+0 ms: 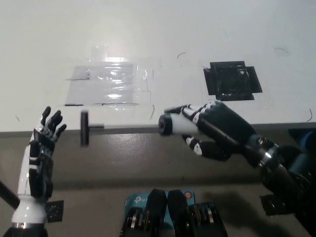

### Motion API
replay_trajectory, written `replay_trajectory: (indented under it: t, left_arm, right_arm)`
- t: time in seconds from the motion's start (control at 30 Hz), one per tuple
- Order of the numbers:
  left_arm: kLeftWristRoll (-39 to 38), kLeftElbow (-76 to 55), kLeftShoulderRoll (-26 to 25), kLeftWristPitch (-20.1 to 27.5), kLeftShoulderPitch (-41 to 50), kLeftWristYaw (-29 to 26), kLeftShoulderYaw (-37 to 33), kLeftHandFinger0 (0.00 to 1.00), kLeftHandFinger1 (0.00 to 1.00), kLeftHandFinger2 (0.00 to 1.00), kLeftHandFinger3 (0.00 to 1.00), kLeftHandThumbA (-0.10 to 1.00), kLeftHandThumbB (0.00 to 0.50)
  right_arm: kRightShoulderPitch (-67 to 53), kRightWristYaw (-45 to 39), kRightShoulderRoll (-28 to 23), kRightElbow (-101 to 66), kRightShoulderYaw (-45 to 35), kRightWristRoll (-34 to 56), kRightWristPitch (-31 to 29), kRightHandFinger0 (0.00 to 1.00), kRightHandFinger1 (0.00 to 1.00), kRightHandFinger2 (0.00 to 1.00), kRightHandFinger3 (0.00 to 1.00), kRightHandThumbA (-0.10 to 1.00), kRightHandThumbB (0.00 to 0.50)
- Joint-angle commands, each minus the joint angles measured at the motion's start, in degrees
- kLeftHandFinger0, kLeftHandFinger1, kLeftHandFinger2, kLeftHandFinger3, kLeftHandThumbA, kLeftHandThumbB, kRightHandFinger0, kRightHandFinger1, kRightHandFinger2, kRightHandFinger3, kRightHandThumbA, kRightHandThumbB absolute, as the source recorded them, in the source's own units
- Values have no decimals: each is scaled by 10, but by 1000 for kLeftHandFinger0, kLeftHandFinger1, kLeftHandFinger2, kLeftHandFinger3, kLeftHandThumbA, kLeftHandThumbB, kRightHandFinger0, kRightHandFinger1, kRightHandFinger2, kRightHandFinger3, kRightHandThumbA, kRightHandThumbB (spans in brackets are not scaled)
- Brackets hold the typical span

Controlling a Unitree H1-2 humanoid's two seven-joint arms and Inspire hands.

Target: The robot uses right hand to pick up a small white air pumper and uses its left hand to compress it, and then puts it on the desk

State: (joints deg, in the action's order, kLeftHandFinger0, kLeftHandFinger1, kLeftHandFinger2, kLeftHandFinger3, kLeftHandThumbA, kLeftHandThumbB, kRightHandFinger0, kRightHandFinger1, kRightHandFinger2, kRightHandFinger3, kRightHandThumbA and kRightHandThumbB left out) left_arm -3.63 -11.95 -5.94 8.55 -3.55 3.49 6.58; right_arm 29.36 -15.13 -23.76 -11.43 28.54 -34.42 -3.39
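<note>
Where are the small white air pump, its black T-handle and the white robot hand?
small white air pump (178, 125), head view, on its white barrel.
black T-handle (84, 128), head view, on the crossbar.
white left hand (40, 148), head view, on the palm.

1. The right hand gripped the white air pumper off the bench, at its front edge.
2. The rod pointed left to a black T-handle.
3. The left hand hung beside it, fingers spread, not touching.
4. A black patch and clear film lay on the bench.
</note>
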Motion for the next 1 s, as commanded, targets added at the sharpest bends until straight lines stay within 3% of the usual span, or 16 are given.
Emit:
replay_trajectory:
  t: [0.0,0.27,0.53,0.73,0.9,0.97]
  left_arm:
    - [41,-32,-6,-13,-21,-21,4,1000,1000,1000,1000,1000,139]
    - [47,-30,9,-9,-42,-16,-15,1000,1000,1000,1000,1000,211]
    - [53,-59,20,4,-26,-5,-42,1000,1000,1000,1000,1000,189]
    - [54,-93,28,-3,-9,1,-70,1000,1000,1000,1000,1000,242]
    - [66,-105,27,-4,-6,2,-84,1000,1000,1000,1000,1000,244]
    - [67,-106,31,-14,-5,1,-90,1000,1000,1000,1000,1000,267]
  right_arm:
    - [-1,-63,-12,-60,-24,9,42,0,466,808,775,-100,193]
    - [-9,-105,0,-85,-32,9,67,26,524,840,853,-100,182]
    - [-18,-104,7,-74,-35,6,53,39,543,838,893,-100,184]
    - [-15,-103,12,-65,-40,9,43,42,543,832,901,-100,175]
    - [-13,-101,16,-59,-40,7,35,40,540,832,910,-100,169]
    - [-15,-100,17,-57,-39,6,32,53,562,840,936,-100,172]
